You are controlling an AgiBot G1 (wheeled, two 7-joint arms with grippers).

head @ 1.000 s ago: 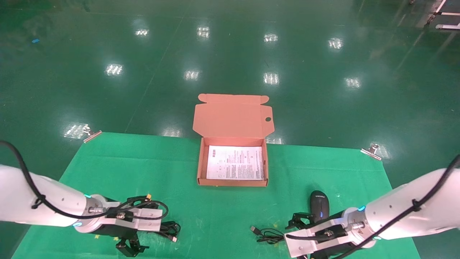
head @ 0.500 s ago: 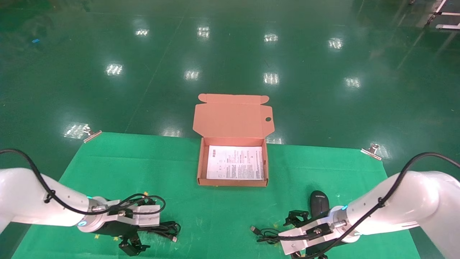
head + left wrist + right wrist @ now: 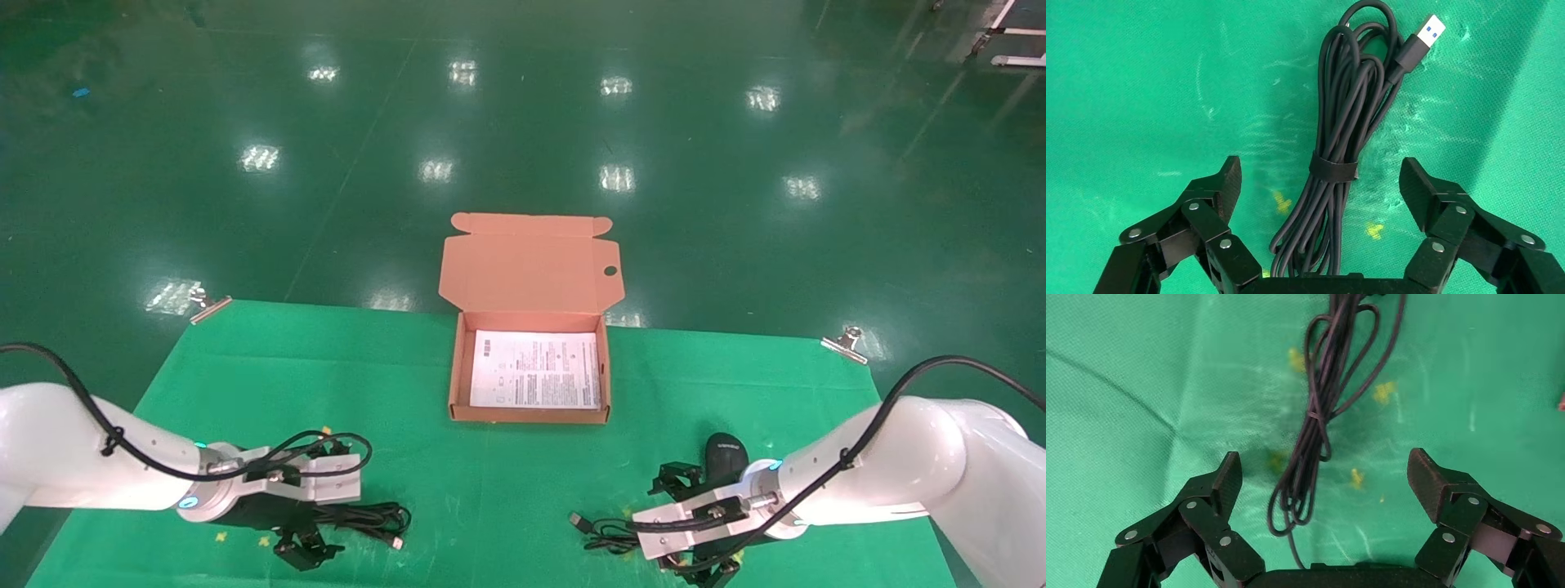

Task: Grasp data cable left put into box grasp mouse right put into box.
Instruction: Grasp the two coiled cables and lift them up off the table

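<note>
The worktop [image 3: 245, 367] is covered with a green cloth. The shallow orange-brown cardboard box [image 3: 529, 414] is seen at the far middle of it, with its lid flap standing open and a white printed sheet [image 3: 535, 381] lying flat on its bottom.

The thin black data cable [image 3: 1340, 159] is bundled with a small black strap and lies flat on the cloth at the near left. The left tool [image 3: 1320, 180] is held low over it, spread wide open, with one black finger [image 3: 1223, 184] seen on each side of the bundle and nothing gripped.

The small black oval mouse [image 3: 726, 453] is found at the near right. Its thin black cord [image 3: 1315, 435] is bunched on the cloth beside it. The right tool [image 3: 1324, 471] is held wide open over that cord, and nothing is gripped.
</note>
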